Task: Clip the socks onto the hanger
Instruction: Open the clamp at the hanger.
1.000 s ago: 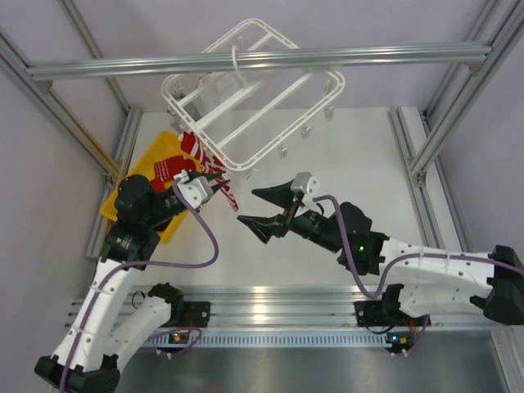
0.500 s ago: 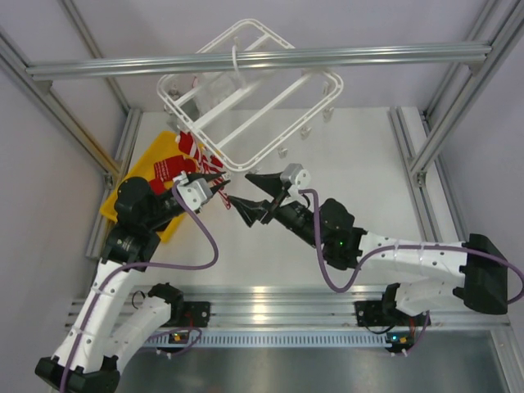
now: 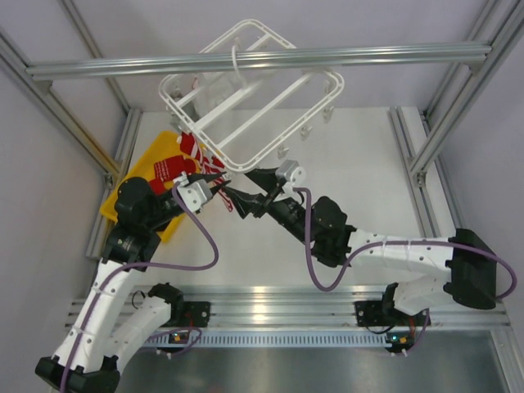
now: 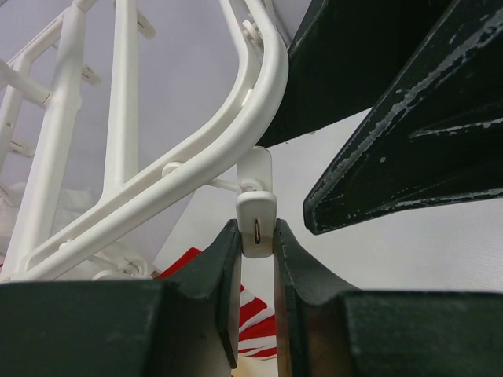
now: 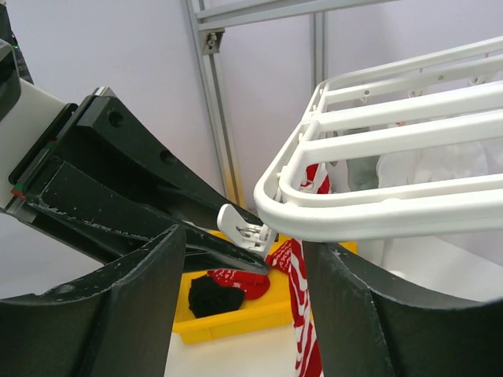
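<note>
Pinching a hanger (image 4: 126,94) clip (image 4: 257,212), unclear from above but plain at the wrist, left tool (image 4: 257,239) faces wide-spread right tool (image 5: 240,259)

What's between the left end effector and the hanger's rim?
A white clip hangs from the hanger rim, down between the fingers of the left end effector, which touch its sides; the left wrist view shows it.

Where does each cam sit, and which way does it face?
Top external: above, behind the robot; looks down on hanger; left pincer and right pincer show.
Left wrist: looks up along left pincer, closed on a clip; right pincer beside.
Right wrist: faces left at hanger's corner; own open fingers frame it.
Wrist views share the clip.
</note>
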Robot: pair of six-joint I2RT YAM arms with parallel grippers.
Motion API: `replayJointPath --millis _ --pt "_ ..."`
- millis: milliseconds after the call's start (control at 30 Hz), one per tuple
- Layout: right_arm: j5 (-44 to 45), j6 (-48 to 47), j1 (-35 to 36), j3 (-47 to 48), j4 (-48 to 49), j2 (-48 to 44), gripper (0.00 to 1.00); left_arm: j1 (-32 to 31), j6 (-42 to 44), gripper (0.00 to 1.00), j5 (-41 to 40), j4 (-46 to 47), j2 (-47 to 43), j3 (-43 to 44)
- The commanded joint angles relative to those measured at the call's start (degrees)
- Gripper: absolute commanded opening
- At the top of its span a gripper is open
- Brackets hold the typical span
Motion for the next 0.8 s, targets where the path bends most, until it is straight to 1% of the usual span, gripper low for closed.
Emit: replayJointPath --millis 0,200,267,300,400,467,500,600,667,700,733,767 --pt "0.6 -0.4 0.7 3.4 4.3 0.8 0.60 -1.2 0.9 0.00 6.6 -2.0 -0.8 -1.1" --pt "0.3 0.8 0.5 4.2 4.3 1.9 0.55 -1.5 1.7 0.00 6.3 -2.0 -0.2 -1.3" --pt "0.6 3.3 0.2 4.6 3.8 2.3 0.54 -1.5 1.9 0.00 6.3 -2.0 -0.2 -1.3" --pt "0.8 3.8 0.1 5.3 2.9 2.6 0.51 -1.5 2.2 0.00 6.4 -2.0 -0.1 -1.3" --pt "1.8 6.4 -0.7 6.1 1.0 3.0 0.46 -1.5 2.4 0.00 6.0 -2.0 -0.1 -1.3" --pt "1.9 8.8 -1.4 6.2 0.4 3.1 0.41 -1.6 2.6 0.00 5.8 -2.1 -0.2 -1.3" --pt "1.8 8.8 -1.5 6.1 0.2 2.9 0.34 -1.6 2.9 0.00 5.7 -2.4 -0.1 -1.2" --pt "1.8 9.1 -1.5 5.8 -0.2 2.6 0.18 -1.6 3.5 0.00 5.4 -3.5 -0.3 -1.0" --pt "2.0 9.7 -1.5 5.4 -0.9 2.5 0.14 -1.6 3.1 0.08 5.1 -3.6 -0.4 -1.1" --pt "2.0 9.8 -1.6 5.2 -1.2 2.0 0.09 -1.6 2.7 0.12 5.1 -3.7 -0.4 -1.0" --pt "2.2 10.3 -1.7 5.0 -1.9 1.8 0.06 -1.6 2.4 0.23 4.9 -4.0 -0.5 -0.9" --pt "2.6 10.6 -1.7 4.8 -2.4 1.5 0.03 -1.5 0.8 0.28 4.0 -4.2 -0.4 -0.6"
